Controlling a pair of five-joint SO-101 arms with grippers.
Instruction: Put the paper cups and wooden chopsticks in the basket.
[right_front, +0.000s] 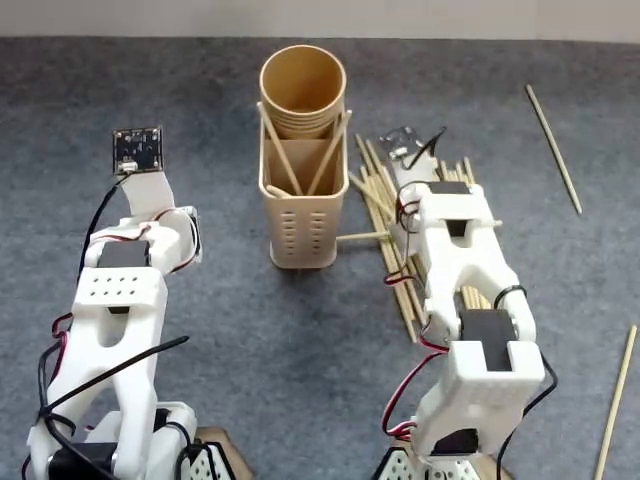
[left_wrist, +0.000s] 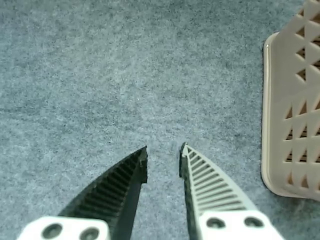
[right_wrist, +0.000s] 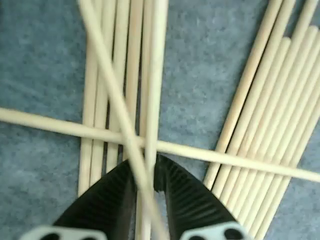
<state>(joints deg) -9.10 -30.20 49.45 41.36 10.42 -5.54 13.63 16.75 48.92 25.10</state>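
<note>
My right claw (right_wrist: 145, 167) pinches one chopstick (right_wrist: 105, 65), with the pile (right_wrist: 270, 115) lying under and just past it on the desk (right_wrist: 40, 65). My left claw (left_wrist: 164, 150) hangs slightly spread, holding nothing, and the basket (left_wrist: 292, 100) is near its white finger. Beyond both claws, stacked cups (right_front: 303, 85) stand in the basket's far end.

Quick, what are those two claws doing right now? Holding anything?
Left gripper: fingers open, holding nothing.
Right gripper: fingers shut on a wooden chopstick.
</note>
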